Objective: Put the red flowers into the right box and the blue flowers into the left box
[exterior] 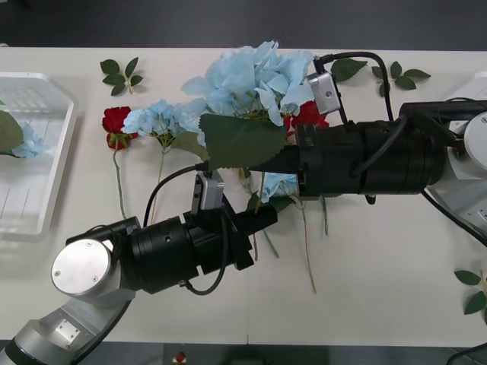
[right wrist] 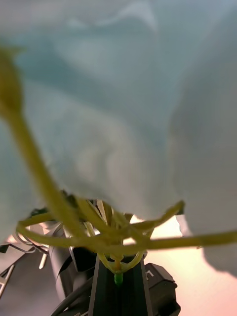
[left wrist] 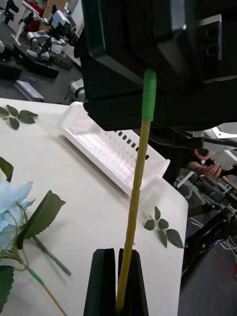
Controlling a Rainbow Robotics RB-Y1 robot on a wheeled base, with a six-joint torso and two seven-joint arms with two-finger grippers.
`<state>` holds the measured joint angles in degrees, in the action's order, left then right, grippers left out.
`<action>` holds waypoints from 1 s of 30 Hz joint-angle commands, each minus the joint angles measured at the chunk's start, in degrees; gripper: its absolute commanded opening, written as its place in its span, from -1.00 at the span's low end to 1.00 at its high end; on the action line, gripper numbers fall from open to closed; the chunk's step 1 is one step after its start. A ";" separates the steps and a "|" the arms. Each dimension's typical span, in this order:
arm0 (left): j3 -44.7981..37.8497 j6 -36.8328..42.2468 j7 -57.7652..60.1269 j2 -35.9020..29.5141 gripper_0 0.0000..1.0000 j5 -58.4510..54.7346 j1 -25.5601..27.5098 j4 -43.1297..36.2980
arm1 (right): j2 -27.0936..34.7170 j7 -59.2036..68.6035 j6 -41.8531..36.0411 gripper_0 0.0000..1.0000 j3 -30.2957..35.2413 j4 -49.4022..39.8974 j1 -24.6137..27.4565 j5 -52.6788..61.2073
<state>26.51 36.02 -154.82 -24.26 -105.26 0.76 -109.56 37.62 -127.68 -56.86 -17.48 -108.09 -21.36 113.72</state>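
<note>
My right gripper (exterior: 278,162) reaches in from the right, shut on a blue flower just under its big pale bloom (exterior: 259,76); a wide green leaf (exterior: 240,141) covers the fingertips. Petals (right wrist: 118,108) crowd the right wrist view above the shut black fingers (right wrist: 106,291). My left gripper (exterior: 265,217) is shut lower down on a yellow-green stem (left wrist: 133,197) that rises to the right gripper's underside. Red flowers lie on the table (exterior: 116,122) and behind the right arm (exterior: 308,115). The left box (exterior: 57,163) holds a blue flower (exterior: 23,141). The right box (left wrist: 94,140) lies beyond the grippers.
More blue flowers lie mid-table (exterior: 156,118) and beneath the right gripper (exterior: 278,185). Loose leaf sprigs sit at the back left (exterior: 120,74), back right (exterior: 397,74) and front right (exterior: 472,289). A leaf sprig (left wrist: 163,229) lies near the table corner by the right box.
</note>
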 commanded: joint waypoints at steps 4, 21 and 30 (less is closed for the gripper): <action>-1.11 -0.77 -0.18 -1.76 -1.00 -3.02 -0.41 -1.62 | -1.14 -1.25 -0.18 -0.98 0.96 -1.77 -1.57 0.89; -22.03 9.69 5.67 -13.01 -1.00 -17.88 3.46 -5.23 | -0.97 0.15 -0.09 1.00 0.87 -1.51 -1.57 1.24; -42.68 17.86 25.97 -20.57 -1.00 -6.89 8.29 -0.48 | 1.58 7.10 -0.27 1.00 0.87 -1.16 -2.10 -3.68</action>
<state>-12.03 51.71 -132.41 -42.14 -115.82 7.54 -111.90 37.65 -126.02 -56.98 -17.17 -108.08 -21.62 111.76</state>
